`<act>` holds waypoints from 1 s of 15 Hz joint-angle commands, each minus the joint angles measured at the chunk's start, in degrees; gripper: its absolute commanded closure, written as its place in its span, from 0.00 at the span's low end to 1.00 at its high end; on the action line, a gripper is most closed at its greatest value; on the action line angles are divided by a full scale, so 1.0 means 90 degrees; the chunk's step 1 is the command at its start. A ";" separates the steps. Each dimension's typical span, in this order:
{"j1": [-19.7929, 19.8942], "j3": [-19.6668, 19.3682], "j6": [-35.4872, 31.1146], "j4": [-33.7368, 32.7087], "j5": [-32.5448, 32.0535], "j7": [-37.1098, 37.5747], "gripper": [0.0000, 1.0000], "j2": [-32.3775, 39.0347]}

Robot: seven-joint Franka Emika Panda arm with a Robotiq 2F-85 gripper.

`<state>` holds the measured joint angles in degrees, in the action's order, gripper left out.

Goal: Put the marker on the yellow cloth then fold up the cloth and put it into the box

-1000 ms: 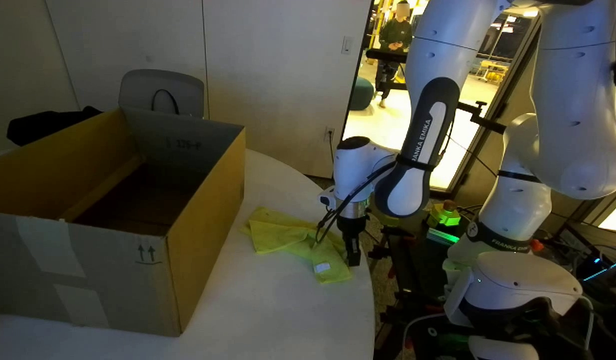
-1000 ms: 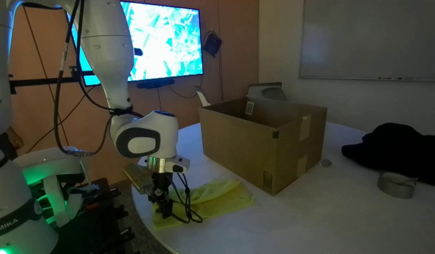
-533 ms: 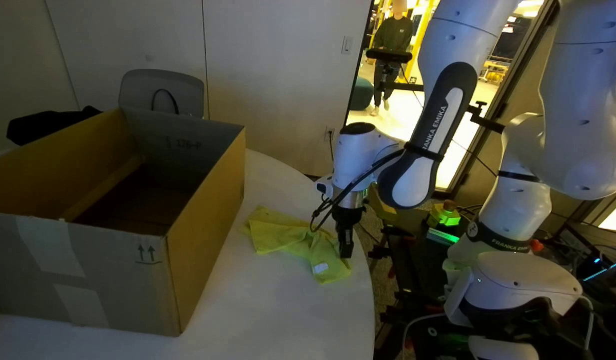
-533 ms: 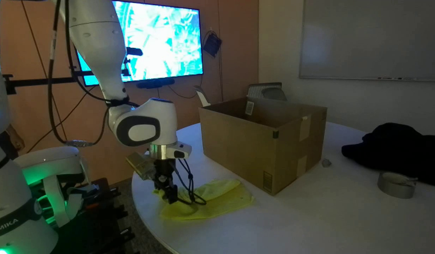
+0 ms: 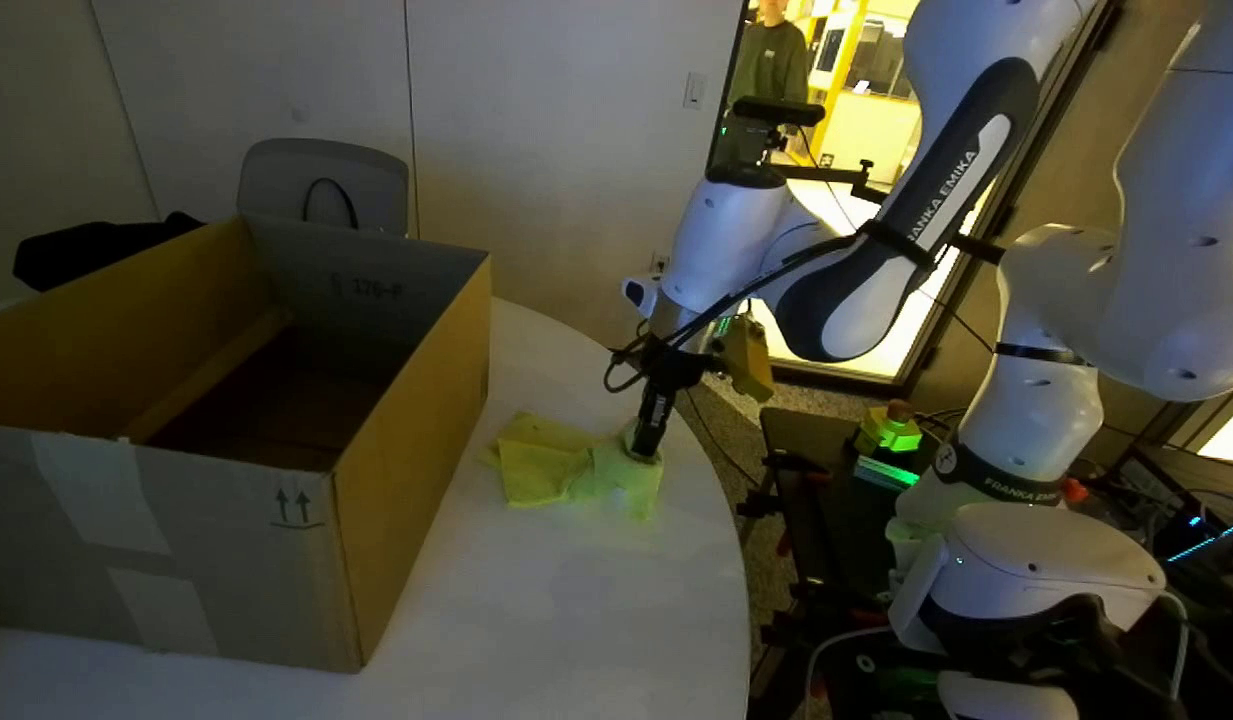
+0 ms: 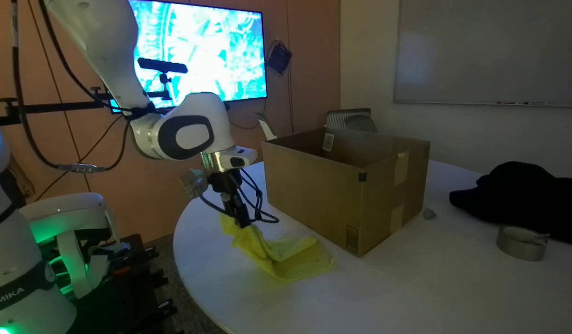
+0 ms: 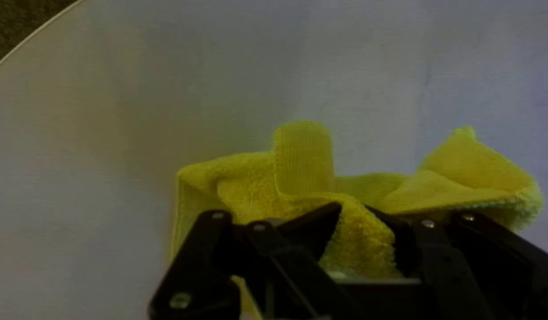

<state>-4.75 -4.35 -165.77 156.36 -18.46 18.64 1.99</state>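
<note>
The yellow cloth (image 5: pixel 546 475) lies on the white table beside the box, in both exterior views (image 6: pixel 297 264). Its end by the robot is lifted and folds back over the rest. My gripper (image 5: pixel 646 452) is shut on that raised end, tilted, a little above the table; it shows too in an exterior view (image 6: pixel 242 224). In the wrist view, bunched cloth (image 7: pixel 251 184) is pinched between the dark fingers (image 7: pixel 351 213). The open cardboard box (image 5: pixel 406 460) stands close to the cloth's far end, also in an exterior view (image 6: pixel 313 199). No marker shows; it is hidden or out of view.
A roll of grey tape (image 6: pixel 521 243), a small grey lump (image 6: pixel 429 214) and a black garment (image 6: pixel 522 199) lie beyond the box. The table's round edge (image 5: pixel 741 560) is on the robot's side. A chair (image 5: pixel 326 185) stands behind the box.
The gripper has risen from low on the cloth near the table edge and moved toward the box, tilting. It has drawn the cloth's near end up and over with it.
</note>
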 commanded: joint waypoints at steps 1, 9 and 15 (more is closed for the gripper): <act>0.0003 -0.0190 -0.0069 -0.0283 -0.0950 0.1726 1.00 -0.0192; -0.0205 -0.0693 0.0115 -0.1779 -0.2609 0.5510 1.00 0.0723; -0.0686 -0.1176 0.0386 -0.2644 -0.3312 0.7857 1.00 0.1988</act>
<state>-8.28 -13.35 -163.30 137.10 -45.59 80.62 13.70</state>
